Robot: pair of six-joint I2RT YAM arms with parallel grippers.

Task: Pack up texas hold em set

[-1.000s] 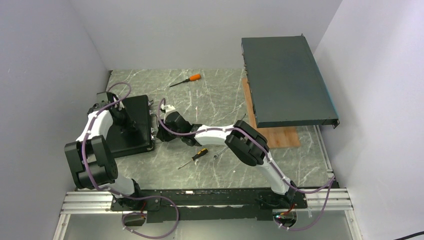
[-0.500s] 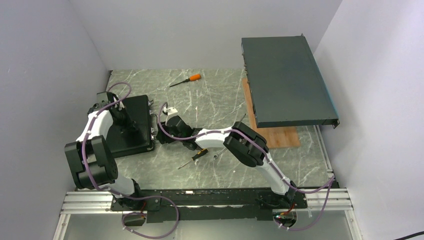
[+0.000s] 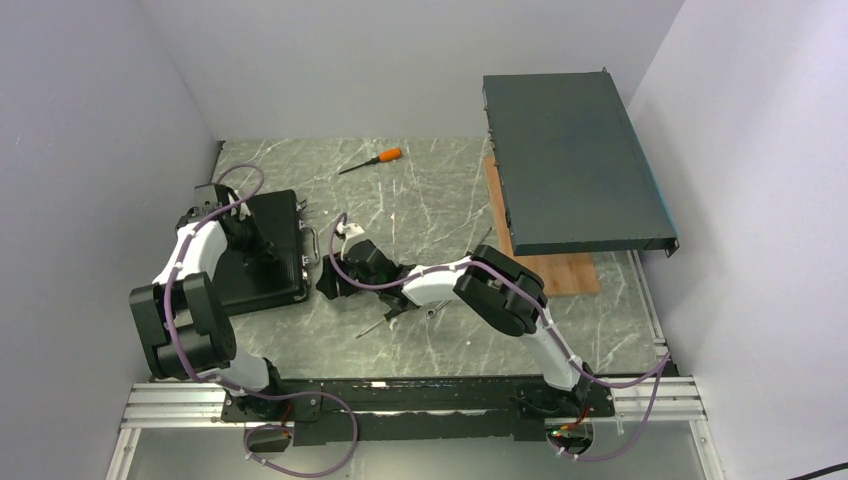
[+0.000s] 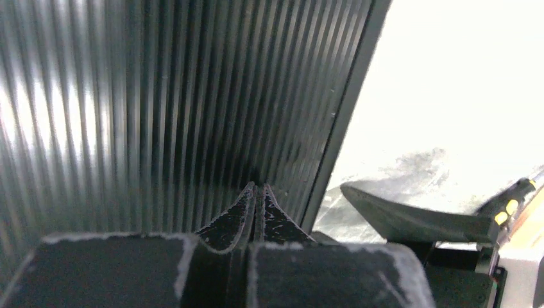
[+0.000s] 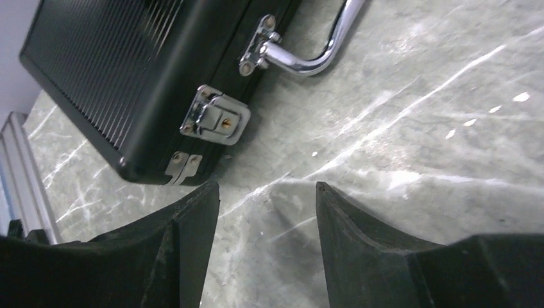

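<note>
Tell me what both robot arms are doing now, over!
Left gripper shut, tips on ribbed black hard case, lid down. Right gripper open, empty, near silver metal latch. Nothing between them.

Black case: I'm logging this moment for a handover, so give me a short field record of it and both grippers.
black case: closed, flat on table
latch: looks fastened
handle: chrome, on the latch side
left gripper: shut, tips on the ribbed lid
right gripper: open, empty, over the table beside the latch
</note>
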